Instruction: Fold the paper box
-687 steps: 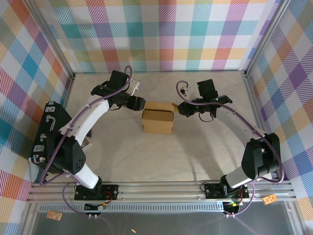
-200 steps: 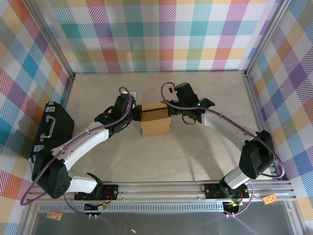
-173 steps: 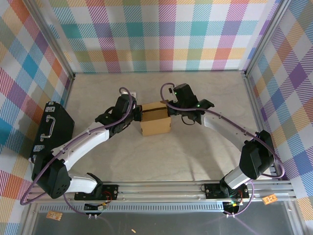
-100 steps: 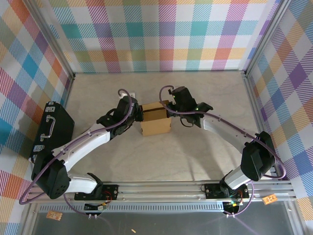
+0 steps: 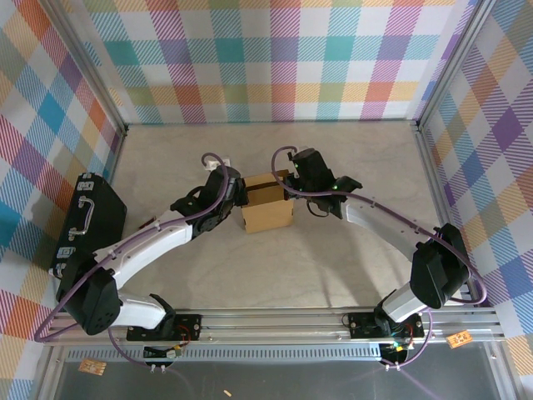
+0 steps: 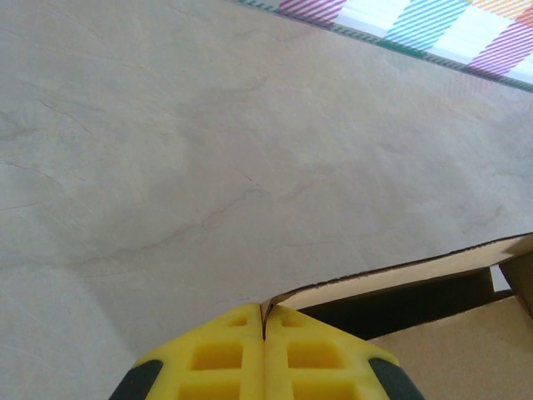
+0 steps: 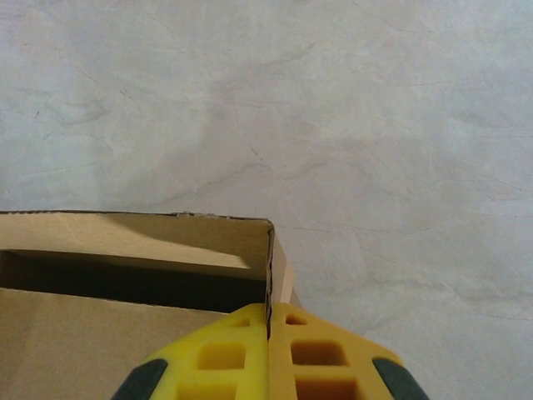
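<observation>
Plaid walls in bright checks close off a pale, marbled surface (image 5: 366, 158). The box (image 5: 266, 207) sits near its middle, between the two arms and well apart from the black case (image 5: 83, 225) at the left edge. From where I stand the box looks mostly formed. Its brown walls are up, the top is open, and a dark hollow shows along the far wall.

I take the step in hand to be setting the side walls square, with the top not yet closed. The next move seems to call for both arms working as a pair, each easing its wall into line at the same pace. The card is light and the surface smooth, so a pull from one side alone would likely drag or twist the whole box.

The left end effector (image 5: 238, 194) is at the box's left side and the right end effector (image 5: 291, 184) is at its far right corner. In the left wrist view the yellow fingers (image 6: 225, 358) are pressed together, and the thin edge of a cardboard wall runs straight into the seam between them. The right wrist view shows much the same: the corner's upright edge drops into the seam, with a narrow flap (image 7: 281, 267) just beside it. I judge each end effector to be clamped on a wall of the box, with no more than the card's thickness between its fingers.
</observation>
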